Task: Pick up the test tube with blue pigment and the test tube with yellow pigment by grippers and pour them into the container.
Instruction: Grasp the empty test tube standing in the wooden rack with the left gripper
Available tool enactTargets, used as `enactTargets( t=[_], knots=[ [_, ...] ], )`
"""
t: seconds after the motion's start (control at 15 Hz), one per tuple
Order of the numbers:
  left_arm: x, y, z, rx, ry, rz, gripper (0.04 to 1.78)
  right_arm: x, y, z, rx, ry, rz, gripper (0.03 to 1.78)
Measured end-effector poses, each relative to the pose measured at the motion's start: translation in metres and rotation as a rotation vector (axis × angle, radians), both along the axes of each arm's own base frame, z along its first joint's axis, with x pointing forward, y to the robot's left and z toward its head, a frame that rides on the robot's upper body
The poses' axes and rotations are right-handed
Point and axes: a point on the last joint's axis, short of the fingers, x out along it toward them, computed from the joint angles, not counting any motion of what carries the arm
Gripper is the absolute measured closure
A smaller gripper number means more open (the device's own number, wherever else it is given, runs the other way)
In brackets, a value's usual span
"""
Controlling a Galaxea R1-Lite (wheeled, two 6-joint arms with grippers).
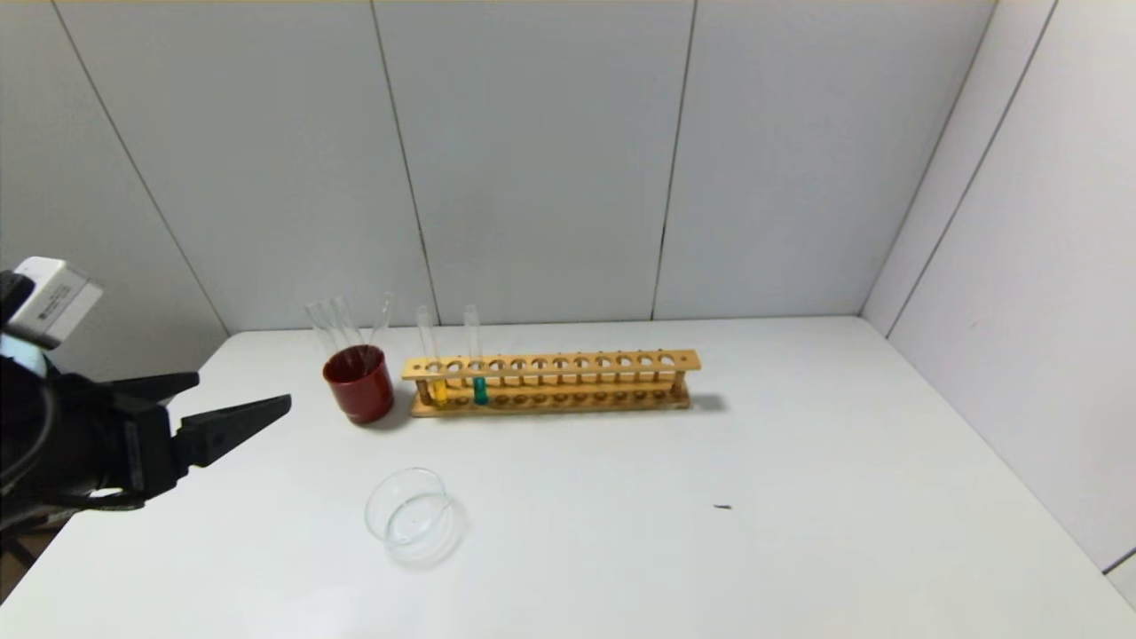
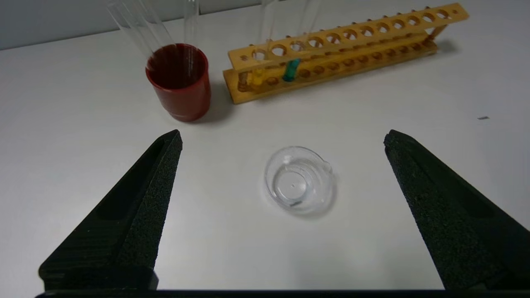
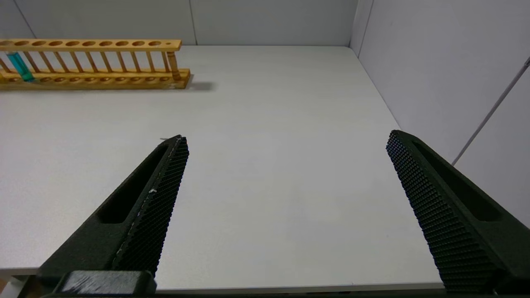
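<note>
The test tube with blue pigment (image 1: pixel 479 389) and the test tube with yellow pigment (image 1: pixel 438 390) stand upright side by side at the left end of a wooden rack (image 1: pixel 550 382). Both also show in the left wrist view, blue (image 2: pixel 291 70) and yellow (image 2: pixel 258 75). The clear glass container (image 1: pixel 413 516) sits in front of the rack, empty. My left gripper (image 1: pixel 241 393) is open and empty at the table's left edge, pointing toward the container (image 2: pixel 299 185). My right gripper (image 3: pixel 285 136) is open and empty above the table's front right part, out of the head view.
A dark red cup (image 1: pixel 359 383) holding colourless clear tubes stands just left of the rack. Grey walls close the back and the right side. A small dark speck (image 1: pixel 722 507) lies on the white table (image 1: pixel 799 532).
</note>
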Motion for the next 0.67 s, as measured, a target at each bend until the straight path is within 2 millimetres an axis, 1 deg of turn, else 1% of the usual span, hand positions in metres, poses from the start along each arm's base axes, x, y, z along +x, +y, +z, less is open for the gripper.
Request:
enactTargets(
  t=[0.13,0.27,0.47,0.67],
  knots=[
    [0.033,-0.002,-0.008,0.007,-0.011,0.003,0.1,0.0,0.0,0.0,0.0,0.0,0.0,0.06],
    [0.061,-0.009,-0.016,0.007,-0.014,-0.02,0.1,0.0,0.0,0.0,0.0,0.0,0.0,0.06],
    [0.089,-0.018,-0.031,0.011,0.036,-0.046,0.1,0.0,0.0,0.0,0.0,0.0,0.0,0.06],
    [0.112,-0.024,-0.044,0.017,0.082,-0.062,0.1,0.0,0.0,0.0,0.0,0.0,0.0,0.06]
  ],
)
